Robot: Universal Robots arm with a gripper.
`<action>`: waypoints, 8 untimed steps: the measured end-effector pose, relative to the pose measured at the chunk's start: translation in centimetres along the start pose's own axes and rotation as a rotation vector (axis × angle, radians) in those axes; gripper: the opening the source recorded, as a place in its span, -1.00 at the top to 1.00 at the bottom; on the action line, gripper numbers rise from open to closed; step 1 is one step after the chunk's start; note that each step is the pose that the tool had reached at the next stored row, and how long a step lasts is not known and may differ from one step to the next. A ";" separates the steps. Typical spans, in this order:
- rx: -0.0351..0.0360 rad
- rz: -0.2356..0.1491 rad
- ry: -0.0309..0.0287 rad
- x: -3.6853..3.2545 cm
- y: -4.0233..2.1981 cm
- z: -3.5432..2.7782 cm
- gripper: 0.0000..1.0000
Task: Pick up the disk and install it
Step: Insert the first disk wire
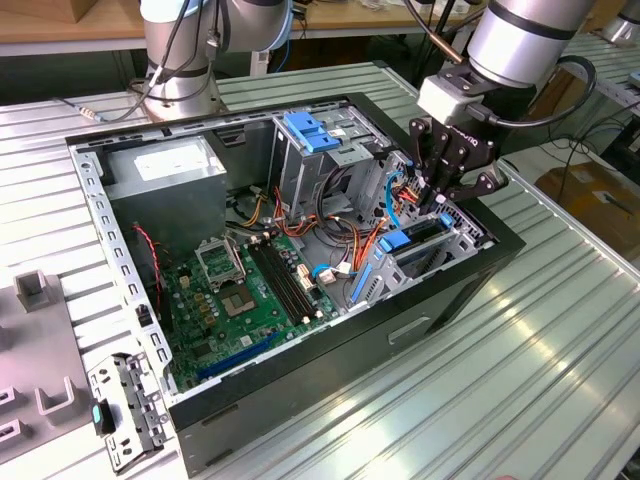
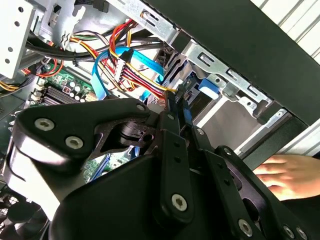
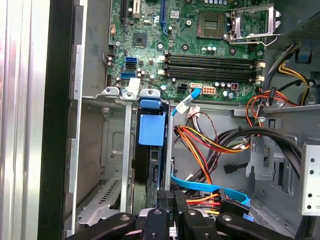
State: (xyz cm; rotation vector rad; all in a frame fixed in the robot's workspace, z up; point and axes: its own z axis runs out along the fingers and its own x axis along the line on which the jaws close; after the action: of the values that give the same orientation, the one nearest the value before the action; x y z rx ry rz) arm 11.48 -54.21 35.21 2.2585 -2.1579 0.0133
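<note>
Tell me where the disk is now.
The disk stands on edge in the drive cage at the case's front, on the exterior view's right, directly below the gripper.

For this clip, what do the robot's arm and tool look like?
The arm is silver-grey tubing with a black cable looping beside it. A pale grey block sits at its wrist. Below hangs the tool: matte black linkage fingers joined by round silver bolts.
</note>
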 end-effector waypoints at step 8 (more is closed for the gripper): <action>-0.0002 0.021 0.0002 0.46 0.37 0.37 0.66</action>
State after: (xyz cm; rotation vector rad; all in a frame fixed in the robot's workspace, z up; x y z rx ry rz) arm 11.13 -54.70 34.85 2.2354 -2.1816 0.0137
